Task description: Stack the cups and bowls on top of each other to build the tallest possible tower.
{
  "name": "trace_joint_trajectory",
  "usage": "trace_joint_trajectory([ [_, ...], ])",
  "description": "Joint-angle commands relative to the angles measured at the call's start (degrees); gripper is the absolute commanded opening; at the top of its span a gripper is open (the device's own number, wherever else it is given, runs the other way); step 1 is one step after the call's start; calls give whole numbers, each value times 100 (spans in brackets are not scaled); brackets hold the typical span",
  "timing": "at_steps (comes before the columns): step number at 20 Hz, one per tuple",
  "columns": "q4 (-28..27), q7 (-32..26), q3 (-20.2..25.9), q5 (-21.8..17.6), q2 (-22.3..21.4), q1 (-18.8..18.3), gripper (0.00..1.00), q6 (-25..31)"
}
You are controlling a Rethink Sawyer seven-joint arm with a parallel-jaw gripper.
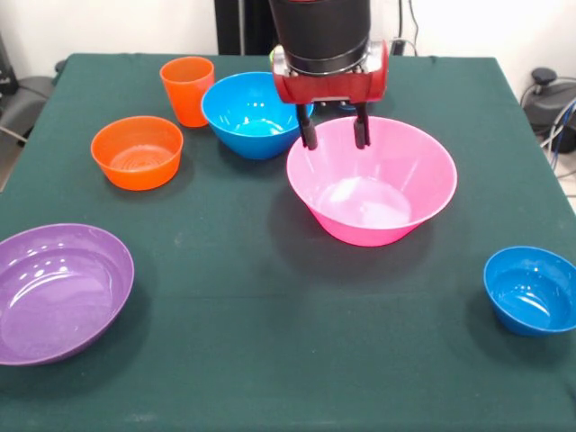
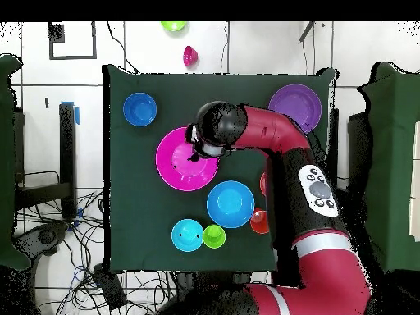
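gripper [image 1: 334,137]: hovering over the pink bowl [image 1: 378,211]'s near left part, fingers sitting fully apart, gripping nothing
writing: not seeing any readable

Front view: your gripper [image 1: 335,137] hangs over pink bowl [image 1: 371,180] near left part, fingers apart. Large blue bowl [image 1: 253,113] crowds at 10 o'clock, orange cup [image 1: 187,90] beyond. Bare cloth [image 1: 270,306] open at 6 o'clock.
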Motion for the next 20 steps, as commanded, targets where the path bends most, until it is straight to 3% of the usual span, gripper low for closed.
trace_joint_trajectory([
  [1, 36, -363, 55, -962, 370, 357, 100, -1003],
  [7, 74, -626, 355, -715, 201, 127, 100, -312],
  [10, -88, -967, 504, -712, 377, -40, 100, -120],
  [20, -16, -1092, 923, -472, 600, -469, 100, 110],
])
